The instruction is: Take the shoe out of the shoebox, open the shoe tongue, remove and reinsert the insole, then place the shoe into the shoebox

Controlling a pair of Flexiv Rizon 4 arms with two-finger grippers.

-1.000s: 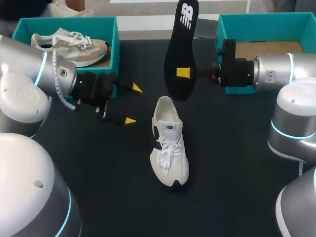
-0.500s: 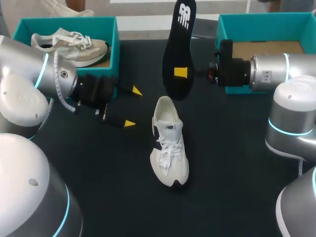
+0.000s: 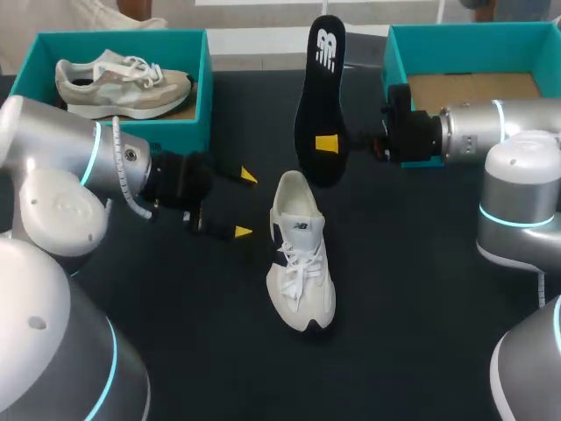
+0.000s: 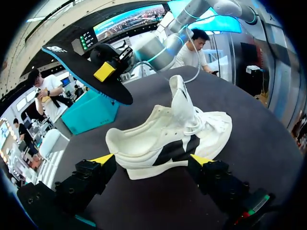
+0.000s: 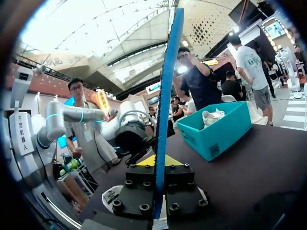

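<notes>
- The right claw (image 3: 326,143) is clamped on the black insole (image 3: 320,96), holding it upright just above the heel of the white sneaker (image 3: 301,263) on the bench (image 3: 421,307).
- The left claw (image 3: 244,204) is spread beside the sneaker and grips nothing. I'd use it to brace the sneaker, then feed the insole's lower end into the opening.
- Count: two sneakers, one insole, two teal boxes. The second sneaker (image 3: 123,83) lies in the left shoebox (image 3: 203,79); the right shoebox (image 3: 390,53) holds none.

My head camera looks down on the bench (image 3: 412,289) from above and behind me, while both wrist cameras face each other low and close, all three sharing the insole (image 3: 320,105).
</notes>
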